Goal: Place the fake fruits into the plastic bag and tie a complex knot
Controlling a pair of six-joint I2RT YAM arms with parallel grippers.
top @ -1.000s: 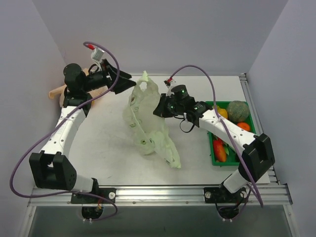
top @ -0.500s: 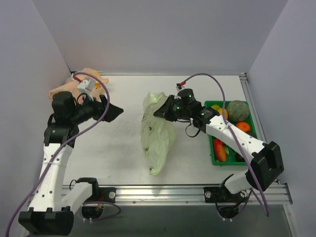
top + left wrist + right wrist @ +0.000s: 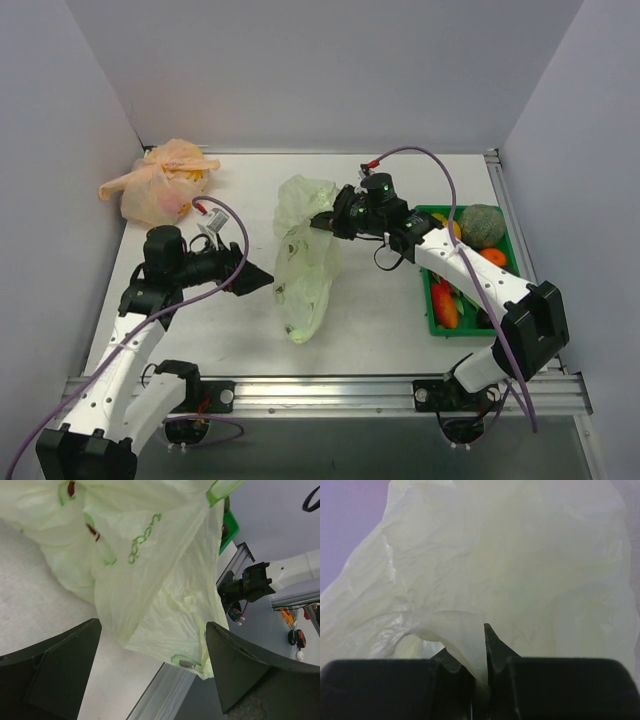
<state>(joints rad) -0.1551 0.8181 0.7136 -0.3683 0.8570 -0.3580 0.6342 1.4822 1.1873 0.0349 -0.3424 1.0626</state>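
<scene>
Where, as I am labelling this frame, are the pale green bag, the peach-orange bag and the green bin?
pale green bag [image 3: 303, 285]: top external view, crinkled middle of its body.
peach-orange bag [image 3: 160, 190]: top external view, centre of its bunched body.
green bin [image 3: 429, 305]: top external view, its left wall.

A thin, crinkly, translucent pale green plastic bag [image 3: 303, 270] with green printing sits mid-table. Its bunched top is pinched in the closed right gripper [image 3: 322, 222], and its long, narrow body stretches toward the near edge. The fake fruits [image 3: 447, 303] lie well to its right in a green crate [image 3: 460, 331]: one large round green fruit [image 3: 483, 224], plus orange, red and yellow pieces.
</scene>
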